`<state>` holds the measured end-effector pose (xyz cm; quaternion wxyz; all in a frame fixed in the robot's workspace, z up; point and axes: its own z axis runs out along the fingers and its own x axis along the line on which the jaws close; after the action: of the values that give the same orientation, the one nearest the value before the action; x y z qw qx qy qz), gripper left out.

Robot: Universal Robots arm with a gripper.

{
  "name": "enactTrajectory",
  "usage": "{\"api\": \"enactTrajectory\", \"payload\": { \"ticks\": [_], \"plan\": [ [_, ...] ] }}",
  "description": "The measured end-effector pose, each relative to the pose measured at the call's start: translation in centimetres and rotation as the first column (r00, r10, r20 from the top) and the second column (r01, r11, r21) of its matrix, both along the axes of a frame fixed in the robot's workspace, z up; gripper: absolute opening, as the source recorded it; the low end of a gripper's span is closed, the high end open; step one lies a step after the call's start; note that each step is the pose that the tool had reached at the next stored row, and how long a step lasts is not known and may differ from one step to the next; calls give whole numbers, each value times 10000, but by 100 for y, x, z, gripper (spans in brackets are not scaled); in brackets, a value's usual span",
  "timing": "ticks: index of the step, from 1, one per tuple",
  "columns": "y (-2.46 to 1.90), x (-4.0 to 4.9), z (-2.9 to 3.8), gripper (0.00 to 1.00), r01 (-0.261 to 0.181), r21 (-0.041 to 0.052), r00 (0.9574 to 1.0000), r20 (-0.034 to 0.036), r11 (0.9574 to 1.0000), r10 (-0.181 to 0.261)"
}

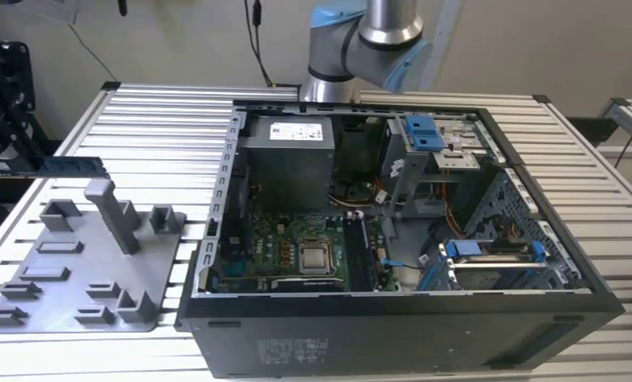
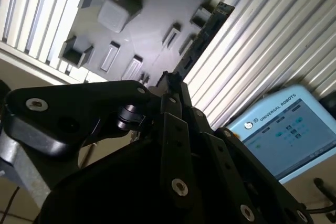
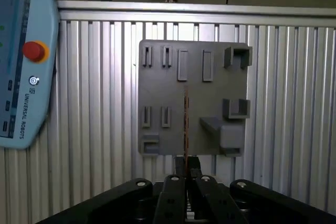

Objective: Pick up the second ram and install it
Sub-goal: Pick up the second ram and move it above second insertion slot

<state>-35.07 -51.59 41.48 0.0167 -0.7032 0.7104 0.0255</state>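
So, the second ram (image 1: pixel 72 166) is found clamped between the closed fingers of the gripper (image 1: pixel 0 151), held up in the air at the exterior view's left, well apart from the open computer case (image 1: pixel 401 342). It's stuck out level from the fingers, above the far end of the grey holder plate (image 1: pixel 83 278) that's laid on the slatted bench (image 1: pixel 157 111). No contact with the plate or its tall grey post (image 1: pixel 115 215) can be made out; the stick is hung clear above them.

In the first wrist view the ram (image 3: pixel 185 111) is seen edge-on as a thin line running out from the pinched fingers (image 3: pixel 178 182), with the holder plate (image 3: pixel 194 98) spread out behind it. In the second wrist view the dark stick (image 2: pixel 205 32) is seen poking out past the gripper (image 2: pixel 169 80) across the plate's edge.

A teach pendant (image 3: pixel 21 61) is laid on the bench beside the plate. Inside the case, the square processor chip (image 1: pixel 316 256) is sat on the motherboard (image 1: pixel 284 247).
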Motion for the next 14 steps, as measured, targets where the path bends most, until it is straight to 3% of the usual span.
{"api": "enactTrajectory", "payload": {
  "ticks": [7,12,14],
  "plan": [
    [0,173,0,14,29,1,10000,-84,10000,-29],
    [0,182,0,14,30,0,10000,-88,10000,-30],
    [0,198,1,14,28,0,9999,-146,10000,-28]
  ]
}}
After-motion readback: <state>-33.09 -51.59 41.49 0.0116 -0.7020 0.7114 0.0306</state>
